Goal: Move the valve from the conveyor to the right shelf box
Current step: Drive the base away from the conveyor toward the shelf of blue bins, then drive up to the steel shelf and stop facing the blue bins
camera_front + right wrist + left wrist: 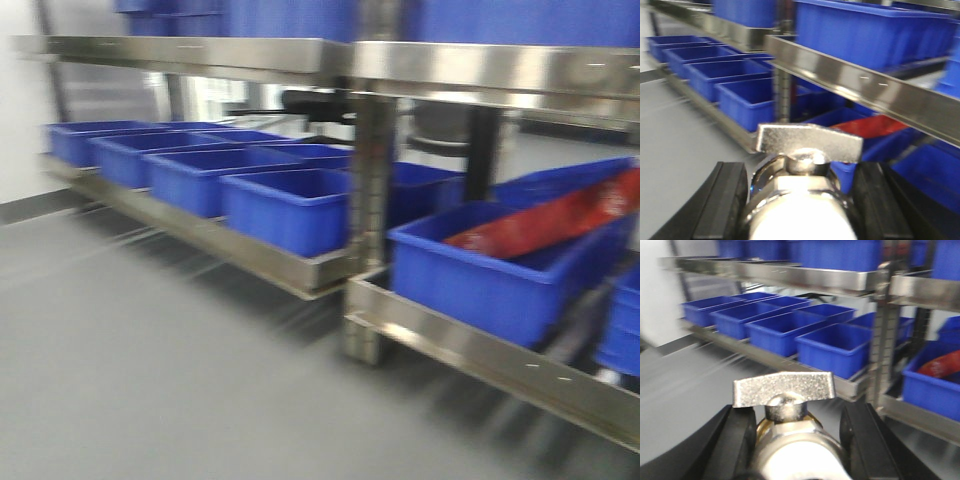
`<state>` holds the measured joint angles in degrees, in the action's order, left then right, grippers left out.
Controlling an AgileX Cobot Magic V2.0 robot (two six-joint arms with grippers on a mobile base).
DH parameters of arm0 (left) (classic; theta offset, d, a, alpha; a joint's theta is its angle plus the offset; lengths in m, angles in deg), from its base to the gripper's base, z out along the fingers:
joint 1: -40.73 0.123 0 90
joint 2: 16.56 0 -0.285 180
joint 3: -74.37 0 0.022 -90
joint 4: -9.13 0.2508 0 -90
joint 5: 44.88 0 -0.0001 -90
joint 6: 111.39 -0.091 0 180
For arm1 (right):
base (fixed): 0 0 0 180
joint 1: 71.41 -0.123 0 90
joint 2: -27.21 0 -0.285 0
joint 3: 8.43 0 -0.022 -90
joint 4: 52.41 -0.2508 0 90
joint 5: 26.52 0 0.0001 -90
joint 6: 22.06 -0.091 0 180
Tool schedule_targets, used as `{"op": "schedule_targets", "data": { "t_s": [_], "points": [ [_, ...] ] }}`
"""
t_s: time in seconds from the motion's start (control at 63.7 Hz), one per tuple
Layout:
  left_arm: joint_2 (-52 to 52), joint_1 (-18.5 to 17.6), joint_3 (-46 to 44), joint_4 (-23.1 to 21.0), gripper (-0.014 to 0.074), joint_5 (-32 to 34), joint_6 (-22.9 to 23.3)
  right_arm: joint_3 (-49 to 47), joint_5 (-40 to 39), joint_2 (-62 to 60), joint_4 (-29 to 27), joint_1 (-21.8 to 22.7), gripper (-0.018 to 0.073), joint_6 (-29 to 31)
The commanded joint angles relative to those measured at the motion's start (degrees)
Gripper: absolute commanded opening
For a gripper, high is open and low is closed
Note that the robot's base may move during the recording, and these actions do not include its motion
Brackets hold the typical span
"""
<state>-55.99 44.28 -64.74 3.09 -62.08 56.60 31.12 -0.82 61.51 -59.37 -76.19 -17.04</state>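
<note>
Silver-grey valve (783, 390), T-handle uppermost, sits clamped between the black fingers (737, 440) of the left claw (799, 435). A second valve (810, 142) is gripped the same way by the right claw (800, 200). Both claws are closed on their loads, held in the air in front of the steel shelving (200, 55), short of the upright post (370, 200) where two shelf bays meet.

The conveyor appears in none of the views, so the pick-up looks done. The drop-off is not, since neither valve is over a box. The likely target is the blue box (480, 285) just right of the post, low down, which holds a red packet (545, 225). By that reading, what is left is the approach to that box, the lowering and the release.

The count is two valves, one per claw, one post and one red packet. Left of the post, the low shelf (250, 250) carries a front row of four blue boxes (285, 210), with more behind that the blur makes hard to number. Further blue boxes stand right of the post and on the tier above it.
</note>
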Motion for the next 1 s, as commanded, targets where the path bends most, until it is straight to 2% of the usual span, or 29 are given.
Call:
{"op": "schedule_targets", "data": {
  "t_s": [0.0, 0.989],
  "points": [
    [0.43, -0.27, -0.40, -0.48, -0.0111, 3.28, 0.24, -1.04, -4.77, -0.50, 0.36, -0.06, -0.0154, 0.09],
    [0.43, -0.27, -0.40, -0.48, -0.0111, 3.28, 0.24, -1.04, -4.77, -0.50, 0.36, -0.06, -0.0154, 0.09]
  ]
}}
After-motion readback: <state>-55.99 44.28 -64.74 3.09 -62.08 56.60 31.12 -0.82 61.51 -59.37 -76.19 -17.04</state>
